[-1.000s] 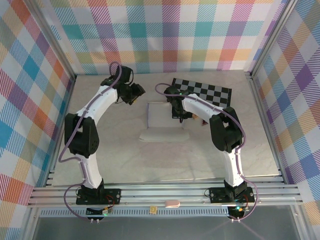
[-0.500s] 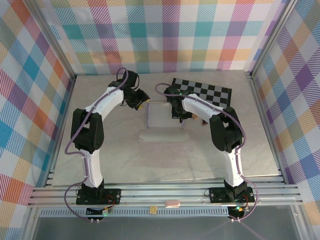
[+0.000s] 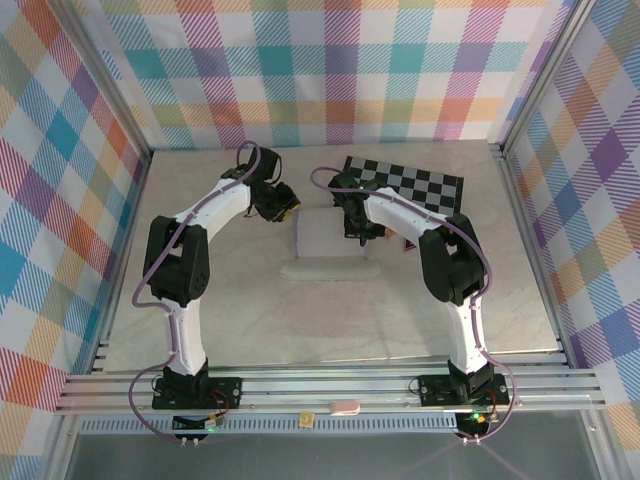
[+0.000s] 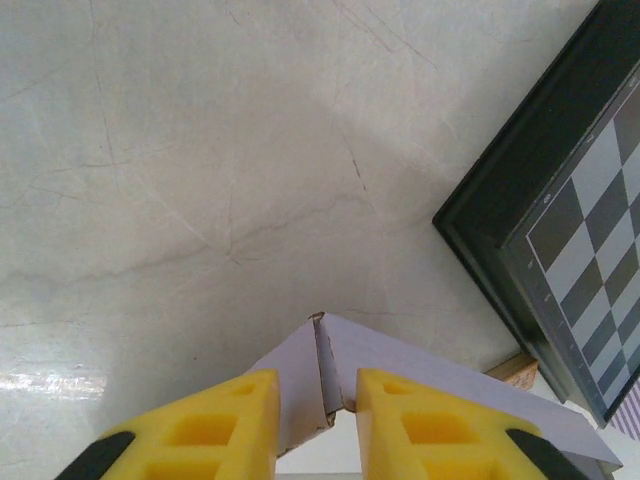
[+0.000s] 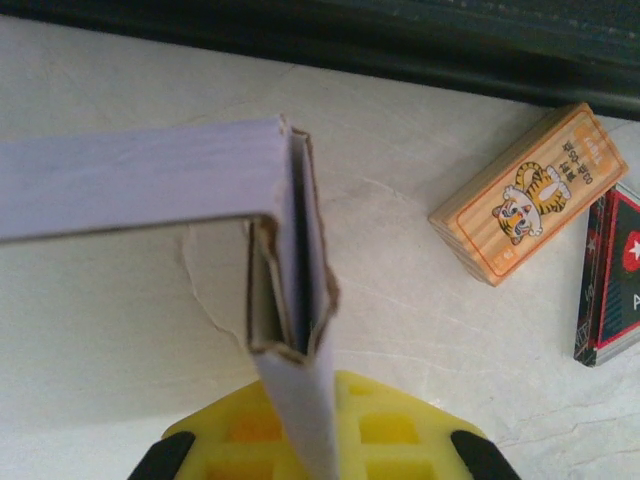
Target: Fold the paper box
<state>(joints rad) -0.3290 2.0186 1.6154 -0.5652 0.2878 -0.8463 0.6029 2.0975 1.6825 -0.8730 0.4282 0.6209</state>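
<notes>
The pale lavender paper box (image 3: 328, 238) lies mid-table with its walls partly raised and a front flap (image 3: 325, 270) flat toward me. My left gripper (image 3: 284, 207) is at the box's back-left corner. In the left wrist view its yellow fingers (image 4: 215, 432) stand apart, open, astride that corner (image 4: 322, 375) of the paper box (image 4: 420, 358). My right gripper (image 3: 357, 228) is at the box's right side. In the right wrist view it (image 5: 305, 405) is shut on a doubled side wall (image 5: 295, 280) of the paper box (image 5: 140, 180).
A black-and-grey checkerboard (image 3: 410, 185) lies behind the box on the right, and also shows as the checkerboard (image 4: 575, 230) in the left wrist view. A tiger-printed small box (image 5: 525, 195) and a dark card pack (image 5: 610, 285) lie just right of the paper box. Plaid walls surround the table.
My left gripper has swung right from the back left and come down onto the box's back-left corner. The right arm and its hold have stayed put.
</notes>
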